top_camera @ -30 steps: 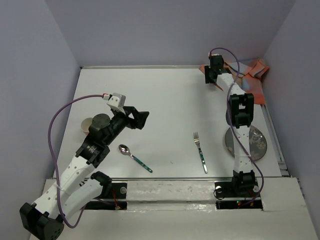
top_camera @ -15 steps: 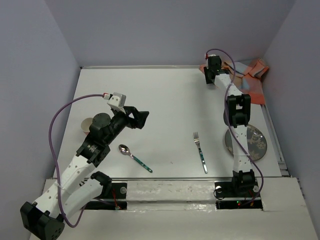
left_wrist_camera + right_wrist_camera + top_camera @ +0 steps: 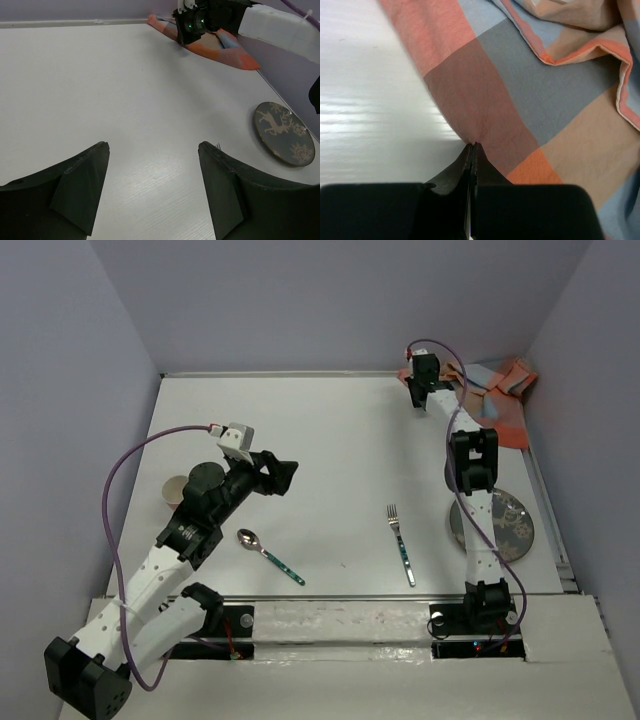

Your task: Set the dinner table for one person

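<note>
The white dinner table point(image 3: 340, 440) carries a fork point(image 3: 401, 545) and a spoon point(image 3: 268, 555) with teal handles, and a dark plate point(image 3: 510, 525) with a deer pattern partly under the right arm. An orange, grey and blue checked cloth point(image 3: 500, 400) lies crumpled in the far right corner. My right gripper point(image 3: 415, 390) is shut on the cloth's point(image 3: 530, 90) near edge, which puckers at the tips of the right gripper point(image 3: 472, 145). My left gripper point(image 3: 285, 475) hovers open over bare table at mid-left; nothing sits between the fingers of the left gripper point(image 3: 154, 145).
A beige round dish point(image 3: 173, 490) sits at the left, half hidden by the left arm. Purple walls close in the table on three sides. The plate point(image 3: 284, 132) and cloth point(image 3: 225, 50) show ahead in the left wrist view.
My right gripper has closed on the cloth's edge after edging slightly to the left. The left arm has shifted a little; its gripper stays open.
</note>
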Available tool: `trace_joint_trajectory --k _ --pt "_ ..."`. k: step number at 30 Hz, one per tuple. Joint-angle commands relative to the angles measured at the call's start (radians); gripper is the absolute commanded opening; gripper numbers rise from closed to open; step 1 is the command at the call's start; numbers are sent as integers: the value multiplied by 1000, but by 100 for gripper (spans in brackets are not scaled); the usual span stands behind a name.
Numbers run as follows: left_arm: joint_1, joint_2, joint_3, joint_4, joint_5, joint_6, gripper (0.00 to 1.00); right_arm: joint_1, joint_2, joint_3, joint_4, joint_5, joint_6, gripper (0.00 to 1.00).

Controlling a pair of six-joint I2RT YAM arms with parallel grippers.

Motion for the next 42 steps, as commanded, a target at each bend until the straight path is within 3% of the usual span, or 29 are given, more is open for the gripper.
trace_joint_trajectory --k 1,10,14,15,16,17,18,21,23,26,29,42 --pt "11 4 43 52 -11 -19 82 119 -111 -105 64 -99 -16 0" --pt "17 15 75 -55 -204 -96 76 337 -289 -332 92 -345 76 0" --pt "16 28 32 -58 -267 -208 81 381 -317 -408 135 -392 141 3" --pt "16 45 26 -60 -275 -241 93 381 -326 -441 151 -397 170 17" --pt "17 53 20 -58 -290 -260 99 381 -338 -460 161 -398 191 26" --pt "16 56 11 -55 -324 -283 99 381 -372 -480 170 -400 210 32" --pt "16 61 -14 -44 -341 -301 99 381 -393 -500 181 -409 221 47" --pt "16 106 -77 69 -412 -364 99 381 -493 -621 239 -438 325 61" --pt "16 166 -83 103 -430 -403 97 381 -547 -676 270 -446 366 62" --pt "13 316 -46 135 -455 -450 80 381 -649 -780 316 -446 429 62" --pt "11 444 -6 164 -475 -501 73 381 -764 -903 374 -444 464 61" --pt "7 870 276 155 -659 -614 73 335 -1040 -1173 483 -427 567 52"
